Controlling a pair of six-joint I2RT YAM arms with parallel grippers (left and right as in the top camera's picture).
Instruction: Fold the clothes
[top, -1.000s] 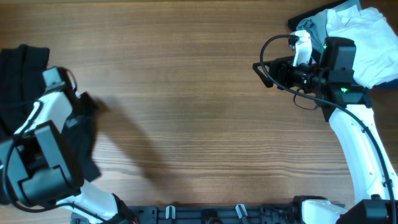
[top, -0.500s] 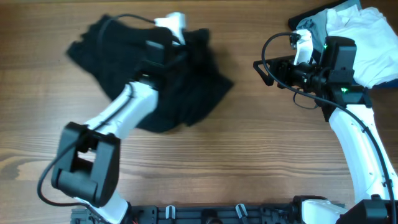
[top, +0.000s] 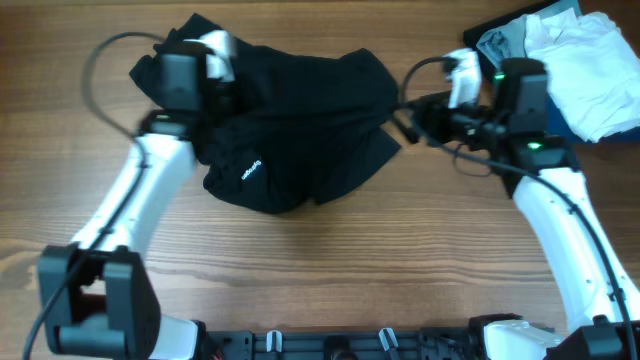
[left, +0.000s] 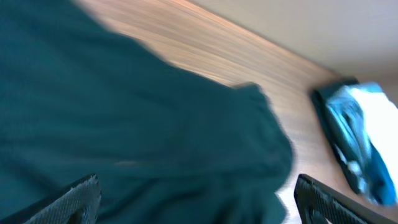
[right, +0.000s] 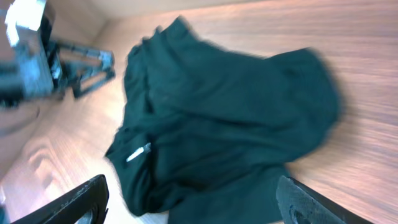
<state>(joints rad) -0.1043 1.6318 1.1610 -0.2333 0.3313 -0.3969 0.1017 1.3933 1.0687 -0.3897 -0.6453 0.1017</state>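
A crumpled black garment (top: 290, 130) with a small white label lies on the wooden table, left of centre. My left gripper (top: 228, 98) stands over its upper left part, jaws wide open, and the cloth (left: 155, 124) fills the left wrist view beneath the fingers (left: 79, 200). My right gripper (top: 400, 120) hangs at the garment's right edge, open. In the right wrist view the garment (right: 224, 118) spreads ahead of the wide-apart fingertips (right: 311, 202). Nothing is gripped by either one.
A pile of other clothes sits at the back right corner: a white shirt (top: 590, 70) and a grey piece (top: 500, 45) on something dark. The same pile (left: 357, 137) shows blurred in the left wrist view. Bare wooden tabletop (top: 330, 270) stretches in front of the garment.
My left arm swung from the left edge toward the middle, carrying the black garment. Its gripper went from shut to wide open and the garment now lies spread. The right arm shifted slightly left.
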